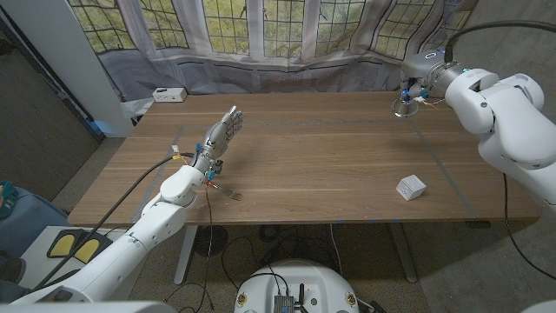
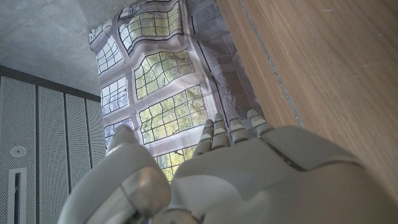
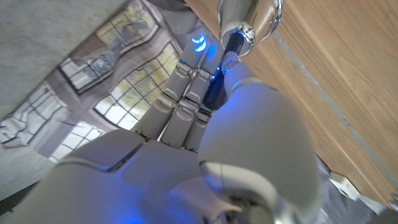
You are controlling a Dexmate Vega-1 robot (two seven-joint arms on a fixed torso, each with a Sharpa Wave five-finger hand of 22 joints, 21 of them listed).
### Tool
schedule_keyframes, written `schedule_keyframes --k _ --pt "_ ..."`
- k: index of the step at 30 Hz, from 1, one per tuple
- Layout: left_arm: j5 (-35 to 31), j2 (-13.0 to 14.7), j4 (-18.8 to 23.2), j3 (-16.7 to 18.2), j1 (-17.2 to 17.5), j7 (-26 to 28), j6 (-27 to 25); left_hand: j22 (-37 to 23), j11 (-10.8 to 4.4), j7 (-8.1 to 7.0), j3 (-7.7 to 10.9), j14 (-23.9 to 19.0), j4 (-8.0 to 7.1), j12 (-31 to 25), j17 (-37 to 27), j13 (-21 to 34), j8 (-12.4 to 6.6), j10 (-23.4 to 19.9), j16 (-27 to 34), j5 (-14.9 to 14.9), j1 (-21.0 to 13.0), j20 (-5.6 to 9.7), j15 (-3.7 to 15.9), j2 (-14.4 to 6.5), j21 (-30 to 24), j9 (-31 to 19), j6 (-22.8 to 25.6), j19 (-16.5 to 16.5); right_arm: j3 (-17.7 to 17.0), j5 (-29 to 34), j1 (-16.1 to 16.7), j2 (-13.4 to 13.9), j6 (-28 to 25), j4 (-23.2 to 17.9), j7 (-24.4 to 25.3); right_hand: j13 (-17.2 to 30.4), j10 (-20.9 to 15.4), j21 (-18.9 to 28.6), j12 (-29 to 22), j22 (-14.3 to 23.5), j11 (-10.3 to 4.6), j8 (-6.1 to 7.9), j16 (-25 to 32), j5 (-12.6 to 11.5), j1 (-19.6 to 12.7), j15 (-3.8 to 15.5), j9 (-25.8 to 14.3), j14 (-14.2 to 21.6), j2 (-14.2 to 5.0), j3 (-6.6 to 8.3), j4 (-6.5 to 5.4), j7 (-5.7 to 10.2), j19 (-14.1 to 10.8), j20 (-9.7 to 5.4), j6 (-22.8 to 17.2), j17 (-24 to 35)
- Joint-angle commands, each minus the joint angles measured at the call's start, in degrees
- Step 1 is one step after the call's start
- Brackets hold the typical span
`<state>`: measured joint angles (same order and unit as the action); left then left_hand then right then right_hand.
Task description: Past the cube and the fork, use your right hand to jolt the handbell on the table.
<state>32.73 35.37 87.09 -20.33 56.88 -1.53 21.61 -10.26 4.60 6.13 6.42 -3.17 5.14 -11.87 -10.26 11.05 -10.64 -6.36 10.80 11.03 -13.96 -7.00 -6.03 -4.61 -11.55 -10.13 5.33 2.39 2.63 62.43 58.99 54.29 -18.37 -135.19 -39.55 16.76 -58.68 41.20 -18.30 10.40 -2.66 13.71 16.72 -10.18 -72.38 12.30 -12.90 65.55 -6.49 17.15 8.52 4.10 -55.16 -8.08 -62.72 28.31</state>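
Observation:
The silver handbell point(image 1: 403, 106) is at the table's far right, past the white cube point(image 1: 412, 187). My right hand point(image 1: 418, 88) is at the bell. In the right wrist view the bell's shiny cup point(image 3: 249, 17) sits beyond the fingers point(image 3: 177, 99), and its dark handle point(image 3: 219, 87) runs down between them and the thumb, so the hand grips it. Whether the bell touches the table is unclear. A fork point(image 1: 228, 193) lies near the front left, beside my left forearm. My left hand point(image 1: 221, 135) is raised over the table's left part, fingers stretched out and holding nothing.
The wooden table point(image 1: 330, 156) has thin marked lines across it. A small white box point(image 1: 168, 94) sits at the far left corner. A curtain printed with windows point(image 1: 261, 35) hangs close behind the far edge.

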Motion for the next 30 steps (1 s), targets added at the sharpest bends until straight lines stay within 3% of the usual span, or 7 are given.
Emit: schedule_keyframes --k 1,2,14,30 --pt "-0.3 0.98 1.65 1.0 1.21 1.3 -0.44 -0.21 -0.03 0.33 0.22 -0.11 0.24 -0.38 -0.09 0.24 -0.36 -0.23 0.05 -0.17 0.16 -0.17 0.24 -0.22 0.05 -0.18 0.43 0.4 4.79 -14.02 -0.76 1.82 0.03 -2.14 6.03 2.91 -2.44 0.56 0.15 -0.07 1.31 0.2 -0.14 -0.24 -0.2 0.43 -0.28 0.09 -0.75 0.1 -0.07 -0.37 0.25 -1.0 -0.3 0.08" --pt "-0.28 1.0 1.71 1.11 1.31 1.43 -0.43 -0.21 -0.05 0.34 0.22 -0.1 0.24 -0.38 -0.09 0.24 -0.37 -0.24 0.04 -0.17 0.17 -0.16 0.22 -0.22 0.07 -0.18 0.45 0.45 5.34 -14.63 -1.06 2.05 0.01 -2.32 6.3 2.84 -2.37 0.63 0.26 -0.09 0.75 0.19 -0.1 -0.24 -0.26 0.41 -0.28 0.18 -0.75 0.15 -0.01 -0.35 0.23 -0.97 -0.3 0.14" --pt "-0.05 1.43 1.76 1.39 1.24 0.88 -0.51 -0.21 -0.06 0.33 0.22 -0.12 0.26 -0.38 -0.09 0.23 -0.39 -0.27 0.04 -0.18 0.22 -0.16 0.13 -0.23 0.09 -0.18 0.64 0.51 12.78 -17.5 -5.74 3.52 -0.92 -2.69 8.96 3.12 -2.69 1.24 0.35 -0.12 1.22 0.12 -0.28 -0.14 -0.29 0.39 -0.3 0.31 -0.72 0.16 0.07 -0.6 0.6 -0.79 -0.21 0.18" --pt "0.76 1.2 1.11 1.27 0.81 -0.25 -0.45 -0.21 -0.12 0.29 0.25 -0.03 0.29 -0.35 -0.09 0.23 -0.39 -0.23 0.0 -0.18 0.27 -0.11 0.12 -0.26 0.13 -0.18 0.84 0.66 20.76 -18.57 -12.18 2.54 -1.01 -0.05 9.58 3.14 -2.74 1.73 0.59 -0.19 1.43 0.07 -0.47 -0.12 -0.22 0.35 -0.31 0.28 -0.73 0.25 0.09 -0.78 0.61 -0.63 -0.16 0.18"
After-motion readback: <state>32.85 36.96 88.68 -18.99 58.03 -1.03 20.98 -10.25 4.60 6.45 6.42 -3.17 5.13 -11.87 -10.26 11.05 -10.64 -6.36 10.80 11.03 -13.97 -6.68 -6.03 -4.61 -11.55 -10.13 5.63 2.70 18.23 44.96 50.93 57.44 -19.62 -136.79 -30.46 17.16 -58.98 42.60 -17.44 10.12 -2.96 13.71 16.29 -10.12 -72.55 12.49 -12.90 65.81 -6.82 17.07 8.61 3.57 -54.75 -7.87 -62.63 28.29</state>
